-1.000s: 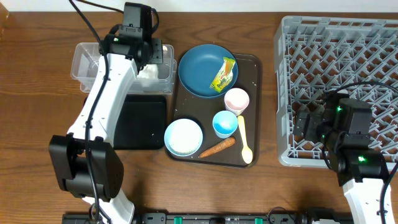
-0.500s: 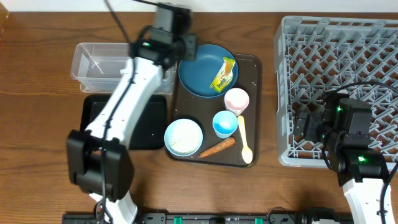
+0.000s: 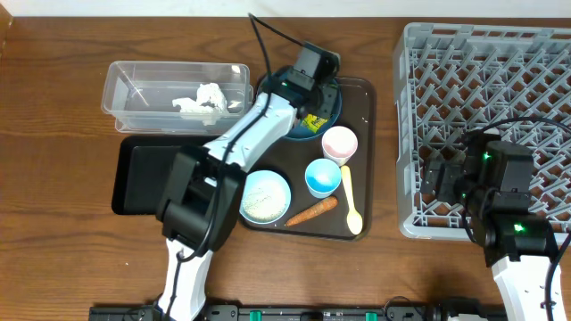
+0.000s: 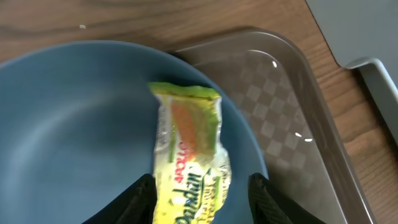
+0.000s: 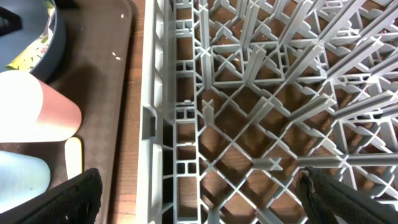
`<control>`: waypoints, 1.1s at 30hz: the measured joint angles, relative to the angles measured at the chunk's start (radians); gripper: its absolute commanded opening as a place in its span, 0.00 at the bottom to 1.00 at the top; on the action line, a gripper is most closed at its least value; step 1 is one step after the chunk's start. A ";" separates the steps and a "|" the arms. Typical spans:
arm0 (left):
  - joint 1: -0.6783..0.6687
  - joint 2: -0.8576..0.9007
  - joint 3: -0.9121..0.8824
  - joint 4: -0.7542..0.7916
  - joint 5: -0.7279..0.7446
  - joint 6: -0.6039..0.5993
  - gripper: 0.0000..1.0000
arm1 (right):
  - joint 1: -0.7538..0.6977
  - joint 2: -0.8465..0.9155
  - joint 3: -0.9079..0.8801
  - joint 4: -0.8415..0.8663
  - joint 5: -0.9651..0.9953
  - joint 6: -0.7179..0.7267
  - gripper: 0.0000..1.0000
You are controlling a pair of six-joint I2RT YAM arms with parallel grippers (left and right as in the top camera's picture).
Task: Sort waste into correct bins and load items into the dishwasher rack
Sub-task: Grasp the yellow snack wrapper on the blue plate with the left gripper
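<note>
Lying on the blue dish, the yellow-green wrapper is below the fingers of my left gripper, which are half parted and not pinching it. The dish sits on the brown tray. My right gripper hangs spread wide above the grey rack.

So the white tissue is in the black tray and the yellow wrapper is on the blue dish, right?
Not quite. The white tissue lies in the clear tub, not the black tray, as the overhead view shows. The yellow wrapper is on the blue dish, yes.
</note>
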 measured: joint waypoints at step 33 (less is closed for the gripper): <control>-0.022 0.087 0.000 0.038 -0.018 0.002 0.44 | 0.000 0.000 0.000 -0.011 0.000 0.000 0.99</control>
